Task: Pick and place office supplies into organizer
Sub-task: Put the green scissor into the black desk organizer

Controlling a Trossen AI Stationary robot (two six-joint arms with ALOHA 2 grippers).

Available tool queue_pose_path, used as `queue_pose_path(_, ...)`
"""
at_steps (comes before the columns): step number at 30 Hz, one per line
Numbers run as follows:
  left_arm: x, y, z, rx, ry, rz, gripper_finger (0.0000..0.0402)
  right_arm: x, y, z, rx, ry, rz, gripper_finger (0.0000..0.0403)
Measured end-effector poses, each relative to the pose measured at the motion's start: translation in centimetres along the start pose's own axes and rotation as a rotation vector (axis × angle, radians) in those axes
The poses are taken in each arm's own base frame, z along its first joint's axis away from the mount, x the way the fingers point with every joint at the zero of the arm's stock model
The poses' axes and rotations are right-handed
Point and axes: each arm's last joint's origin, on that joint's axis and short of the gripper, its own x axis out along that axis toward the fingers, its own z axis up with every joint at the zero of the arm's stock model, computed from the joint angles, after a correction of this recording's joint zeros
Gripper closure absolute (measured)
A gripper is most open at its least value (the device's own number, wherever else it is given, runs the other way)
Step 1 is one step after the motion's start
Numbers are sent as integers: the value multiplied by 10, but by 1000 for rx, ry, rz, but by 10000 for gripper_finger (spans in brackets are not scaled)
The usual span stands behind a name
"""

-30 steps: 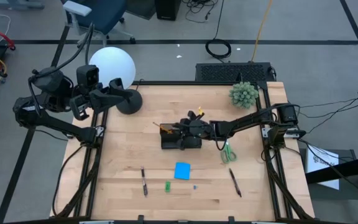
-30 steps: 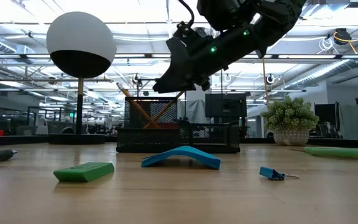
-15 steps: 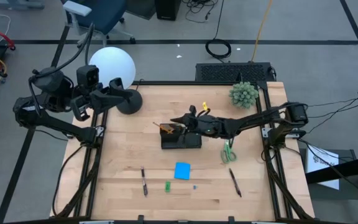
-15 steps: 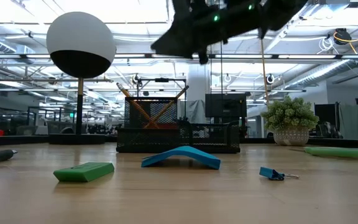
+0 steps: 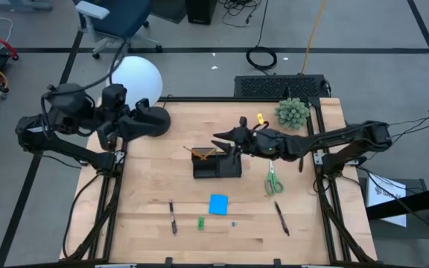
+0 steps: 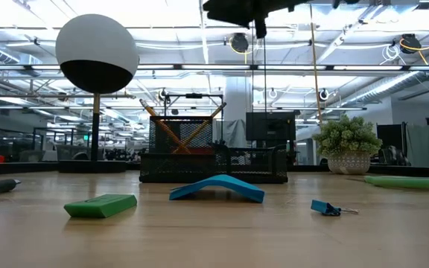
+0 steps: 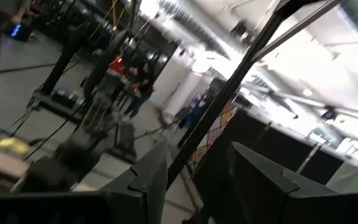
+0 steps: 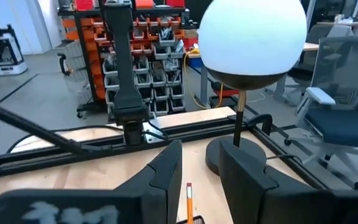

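Between picks, I judge — right gripper hangs empty above the organizer, fingers slightly parted; pencils inside. Next: scissors right of it. Left gripper waits open.

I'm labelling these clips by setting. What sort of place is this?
Most likely a robotics lab or workshop in an open industrial hall: exposed ceiling ducts and strip lights, shelves of orange parts bins, and a wooden worktable on a black frame, cables trailing across the floor.
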Motion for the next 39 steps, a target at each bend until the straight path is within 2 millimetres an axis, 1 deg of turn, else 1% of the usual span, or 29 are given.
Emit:
queue_pose_path(7,0,3,-4,26,33,44,236,-27,9,14,-31,28,14,307)
queue_pose_path(13,1,5,-3,88,13,81,236,-51,18,25,-62,38,-20,307)
queue_pose_path(16,1,5,-3,94,3,97,236,-62,22,30,-61,27,-16,307)
queue_pose_path(18,1,6,-3,96,-6,116,236,-68,25,31,-59,54,-23,307)
queue_pose_path(23,2,9,-6,113,16,155,236,-76,32,39,-73,180,-26,307)
queue_pose_path(26,2,10,-7,112,28,152,236,-78,34,45,-31,235,-33,307)
queue_pose_path(31,2,10,-7,113,22,159,236,-88,35,54,44,332,-53,307)
queue_pose_path(39,2,10,-7,113,22,159,236,-101,39,48,139,472,-58,313)
